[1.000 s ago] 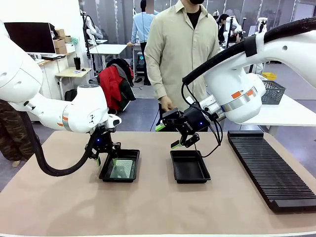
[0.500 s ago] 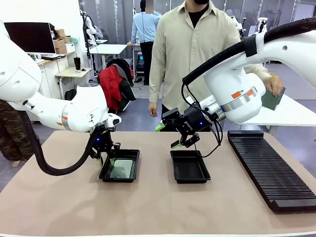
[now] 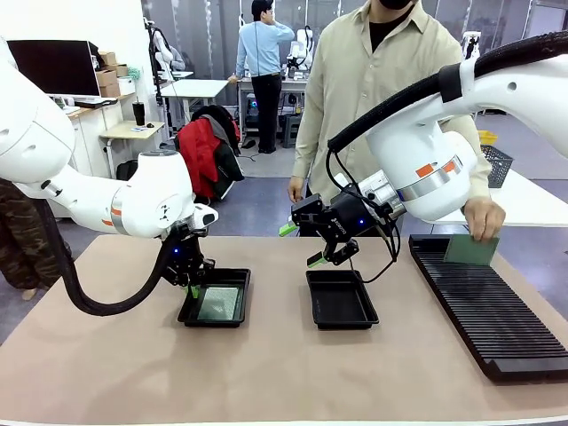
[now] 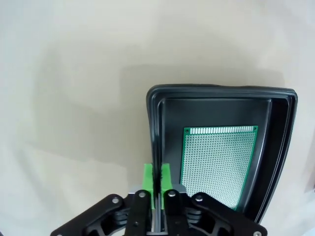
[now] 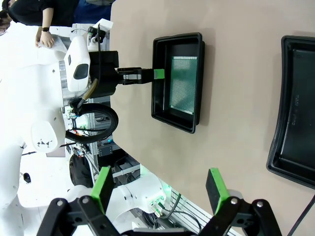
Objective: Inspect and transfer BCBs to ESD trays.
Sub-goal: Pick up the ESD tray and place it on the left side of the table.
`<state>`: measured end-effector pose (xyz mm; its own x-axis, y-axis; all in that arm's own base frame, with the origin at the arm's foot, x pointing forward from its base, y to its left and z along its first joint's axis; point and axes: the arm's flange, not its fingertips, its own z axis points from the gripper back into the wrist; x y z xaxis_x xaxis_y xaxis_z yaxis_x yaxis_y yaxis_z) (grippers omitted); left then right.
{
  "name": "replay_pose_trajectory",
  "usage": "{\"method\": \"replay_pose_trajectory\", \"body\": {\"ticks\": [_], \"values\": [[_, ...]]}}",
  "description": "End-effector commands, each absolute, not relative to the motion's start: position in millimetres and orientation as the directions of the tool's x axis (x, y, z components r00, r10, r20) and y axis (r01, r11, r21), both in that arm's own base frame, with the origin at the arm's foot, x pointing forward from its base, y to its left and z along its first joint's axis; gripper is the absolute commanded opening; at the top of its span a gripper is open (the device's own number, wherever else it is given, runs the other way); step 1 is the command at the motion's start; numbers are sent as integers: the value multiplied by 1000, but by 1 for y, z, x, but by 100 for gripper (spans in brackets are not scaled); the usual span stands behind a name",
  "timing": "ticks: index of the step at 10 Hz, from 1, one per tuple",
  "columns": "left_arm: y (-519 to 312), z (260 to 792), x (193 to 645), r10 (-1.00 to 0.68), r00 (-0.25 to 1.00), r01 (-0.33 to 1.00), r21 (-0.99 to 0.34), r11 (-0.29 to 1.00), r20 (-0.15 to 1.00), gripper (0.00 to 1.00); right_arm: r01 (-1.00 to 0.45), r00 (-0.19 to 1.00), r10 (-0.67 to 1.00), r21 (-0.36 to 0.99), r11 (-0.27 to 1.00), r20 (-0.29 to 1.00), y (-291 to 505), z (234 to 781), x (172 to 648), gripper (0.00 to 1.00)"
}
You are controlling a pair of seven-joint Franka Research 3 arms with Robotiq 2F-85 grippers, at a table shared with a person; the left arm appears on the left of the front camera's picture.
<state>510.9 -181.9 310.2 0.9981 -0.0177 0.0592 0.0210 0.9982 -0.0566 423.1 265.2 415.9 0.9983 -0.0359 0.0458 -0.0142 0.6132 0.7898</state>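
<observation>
Two trays: left tray [image 3: 213, 322] and right tray [image 3: 342, 302], black, side by side on tabletop [image 3: 266, 373].
Board [image 3: 219, 303]: green, flat on left tray floor.
Left tool [image 3: 189, 288]: pads pinched onto left tray's outer rim, beside Board.
Right tool [image 3: 302, 245]: jaws wide apart, empty, above right tray's far end.
Hand [image 3: 484, 217]: person's, holds second board [image 3: 470, 250] upright at rack [image 3: 488, 311] far end.

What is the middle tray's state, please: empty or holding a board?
Empty: the middle tray shows bare black floor; the left tray holds a green board.
</observation>
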Motion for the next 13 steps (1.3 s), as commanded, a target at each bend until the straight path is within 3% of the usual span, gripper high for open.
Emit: {"method": "replay_pose_trajectory", "body": {"ticks": [1,11,13], "values": [[-179,308,507,-21,998,23,-34,999,63,0,-6,998,-45,780,625,43,266,418,424,100],[-182,310,511,-14,998,18,-59,998,59,3,-6,998,-45,780,625,43,266,418,424,100],[-164,311,508,-33,996,44,-132,990,89,3,-6,998,-45,780,625,43,266,418,424,100]]}}
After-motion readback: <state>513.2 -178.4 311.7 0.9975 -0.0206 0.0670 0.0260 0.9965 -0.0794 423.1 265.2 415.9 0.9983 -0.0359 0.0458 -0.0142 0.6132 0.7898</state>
